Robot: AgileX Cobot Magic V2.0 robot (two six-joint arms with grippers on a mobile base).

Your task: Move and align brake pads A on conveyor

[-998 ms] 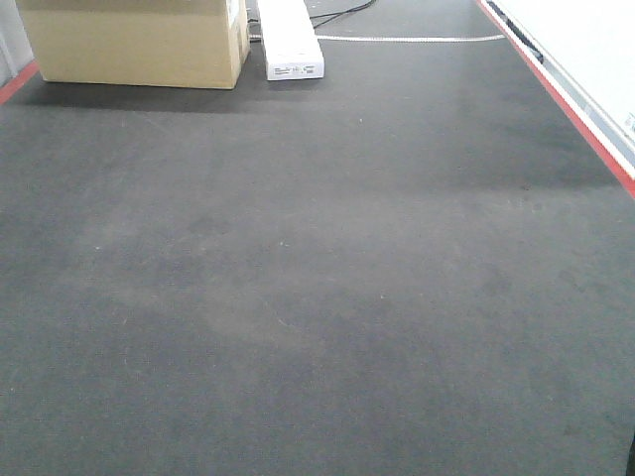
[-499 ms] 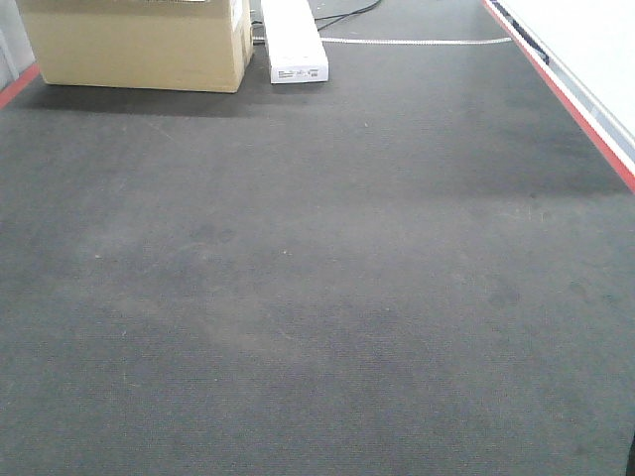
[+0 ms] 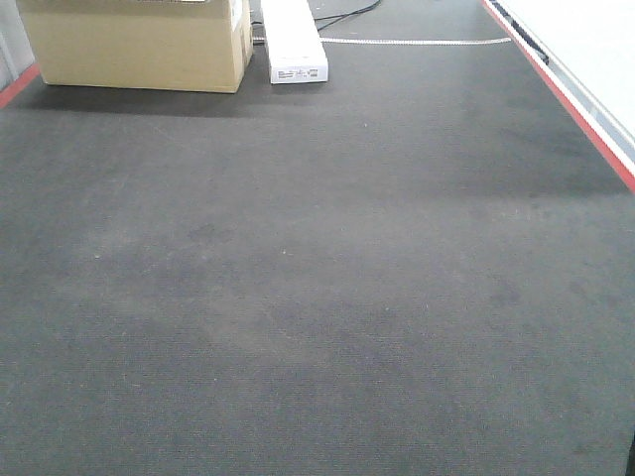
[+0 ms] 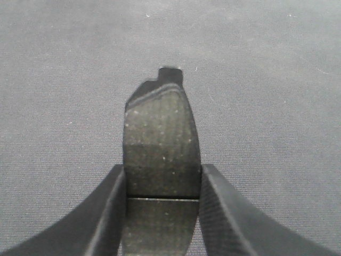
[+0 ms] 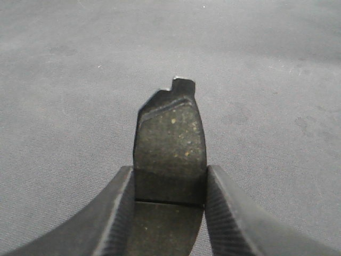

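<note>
2 brake pads, 2 claws, 1 carton, 1 white box

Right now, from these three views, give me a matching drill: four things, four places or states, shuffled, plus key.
Things
1. cardboard box
2. white oblong case
3. long red strip
4. brake pad

Places or states
A. clamped between the fingers of the left gripper
B. far left corner of the front view
C. along the right edge of the conveyor
D. just right of the box, at the far end

Pairs: 1-B, 2-D, 3-C, 4-A
</note>
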